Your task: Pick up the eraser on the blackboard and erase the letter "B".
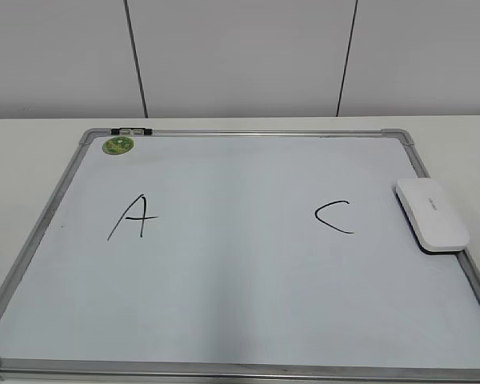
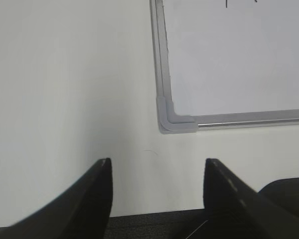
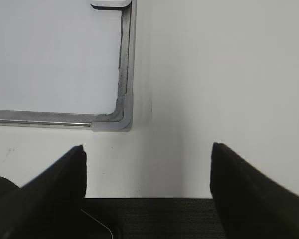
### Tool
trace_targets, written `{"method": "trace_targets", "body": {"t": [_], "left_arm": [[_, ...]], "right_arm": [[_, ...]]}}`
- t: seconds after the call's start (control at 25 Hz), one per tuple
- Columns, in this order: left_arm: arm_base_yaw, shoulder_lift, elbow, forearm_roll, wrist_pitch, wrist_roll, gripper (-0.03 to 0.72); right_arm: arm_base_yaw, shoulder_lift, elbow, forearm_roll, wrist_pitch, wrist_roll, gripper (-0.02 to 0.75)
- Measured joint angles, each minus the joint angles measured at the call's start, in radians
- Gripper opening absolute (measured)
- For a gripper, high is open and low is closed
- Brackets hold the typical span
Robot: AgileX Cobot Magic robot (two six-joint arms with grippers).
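The blackboard (image 1: 240, 296), a white board in a silver frame, lies flat on the table. The white eraser (image 1: 432, 214) rests on its right edge, beside a black "C" (image 1: 334, 216). A black "A" (image 1: 134, 218) is at the left. No letter "B" shows; the board between "A" and "C" is blank. My left gripper (image 2: 158, 162) is open and empty above the table, near the board's front left corner (image 2: 177, 122). My right gripper (image 3: 148, 147) is open and empty near the front right corner (image 3: 122, 117). The eraser's end (image 3: 109, 3) shows at the top of the right wrist view. Neither gripper shows in the exterior view.
A round green sticker (image 1: 118, 145) and a small black clip (image 1: 132, 130) sit at the board's far left corner. White table (image 1: 32, 160) surrounds the board. A panelled wall (image 1: 240, 56) stands behind. A dark table edge (image 2: 154, 224) runs under both grippers.
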State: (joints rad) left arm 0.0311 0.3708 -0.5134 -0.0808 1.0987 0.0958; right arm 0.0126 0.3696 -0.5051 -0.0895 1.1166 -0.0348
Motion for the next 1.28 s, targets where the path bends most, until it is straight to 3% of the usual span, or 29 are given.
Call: {"method": "trace_targets", "body": {"t": [0.52,1.0,1.28], "left_arm": [[0.000,-0.057,0.000,0.000,0.000,0.000,0.419],[0.000,-0.335,0.000,0.000,0.003,0.000,0.419],[0.000,-0.360,0.000,-0.001,0.009,0.000,0.419]], "right_arm": [[0.000,-0.047,0.000,-0.002,0.002,0.000,0.591],[0.000,-0.308,0.000,-0.002,0.010,0.000,0.591],[0.000,-0.388,0.000,-0.005,0.017,0.000,0.591]]}}
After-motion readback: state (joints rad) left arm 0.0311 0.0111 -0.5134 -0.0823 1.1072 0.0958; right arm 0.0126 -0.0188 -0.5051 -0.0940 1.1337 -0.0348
